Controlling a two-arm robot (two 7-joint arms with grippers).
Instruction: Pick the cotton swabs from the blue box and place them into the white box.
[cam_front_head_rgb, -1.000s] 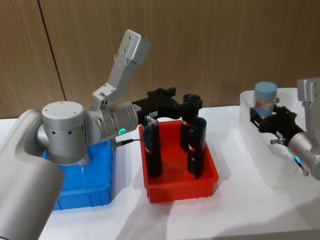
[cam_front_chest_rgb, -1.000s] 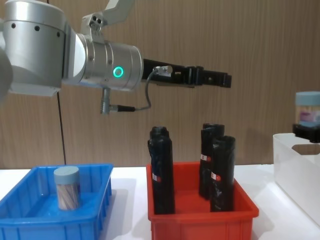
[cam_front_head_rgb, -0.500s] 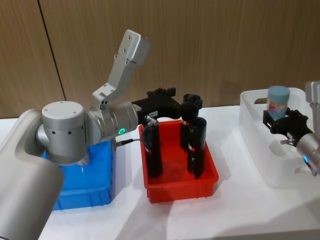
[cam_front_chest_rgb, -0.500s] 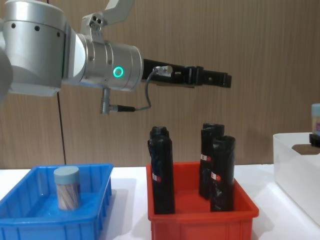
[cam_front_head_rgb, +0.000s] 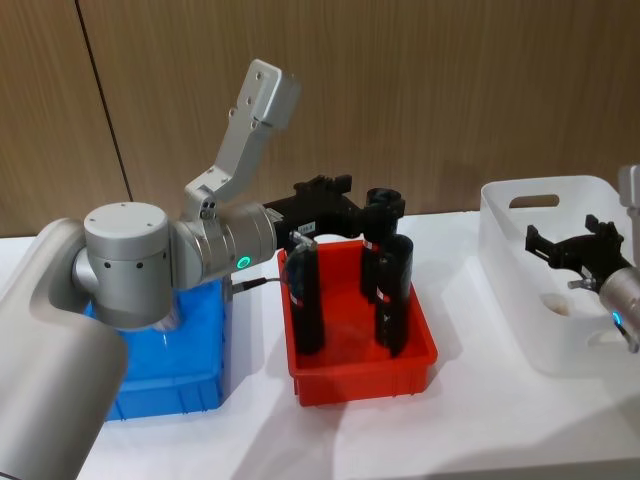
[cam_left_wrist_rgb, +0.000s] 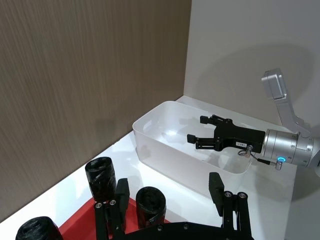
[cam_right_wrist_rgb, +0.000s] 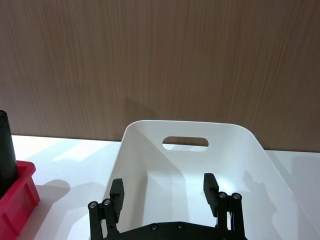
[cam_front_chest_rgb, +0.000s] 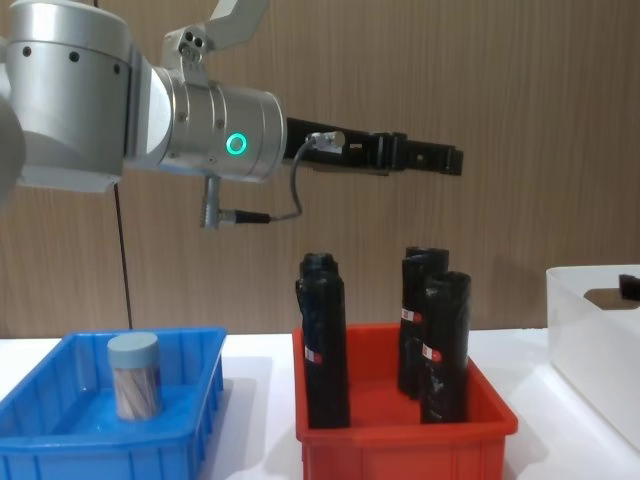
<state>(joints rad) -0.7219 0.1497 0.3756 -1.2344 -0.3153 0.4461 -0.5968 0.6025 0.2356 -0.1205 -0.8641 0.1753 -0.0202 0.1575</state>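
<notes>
One jar of cotton swabs (cam_front_chest_rgb: 133, 375) with a pale lid stands in the blue box (cam_front_chest_rgb: 60, 445), which my left arm largely hides in the head view (cam_front_head_rgb: 190, 375). My right gripper (cam_front_head_rgb: 562, 236) hangs open inside the top of the white box (cam_front_head_rgb: 515, 290), with nothing between its fingers; the right wrist view shows the fingers (cam_right_wrist_rgb: 116, 189) spread over the box's bare floor (cam_right_wrist_rgb: 165, 170). My left gripper (cam_front_head_rgb: 350, 195) is open and held high above the back of the red bin (cam_front_head_rgb: 360, 375), empty (cam_left_wrist_rgb: 167, 192).
Three tall black rolls (cam_front_chest_rgb: 325, 340) stand upright in the red bin (cam_front_chest_rgb: 400, 440) between the two boxes. A wood-panelled wall runs close behind the table. The white tabletop (cam_front_head_rgb: 470, 420) lies bare in front of the bins.
My right gripper carried a swab jar rightward and down over the white box; its fingers now stand open and the jar has left them. The left arm has not moved.
</notes>
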